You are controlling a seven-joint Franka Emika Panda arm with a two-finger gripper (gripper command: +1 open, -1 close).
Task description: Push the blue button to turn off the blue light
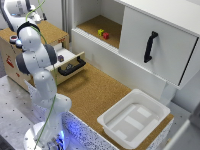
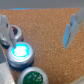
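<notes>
Hovering wide open and empty, the gripper [image 2: 40, 27] is just beside the glowing blue button [image 2: 20, 51], probably a stiff, springy cap best pressed squarely at its centre.

A robotics lab: Panda arm [image 1: 40, 75] bolted onto a perforated metal table [image 1: 12, 107].

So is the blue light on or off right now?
On. In the wrist view the blue button glows bright cyan-white at its middle, and the pincer hasn't touched it.
</notes>
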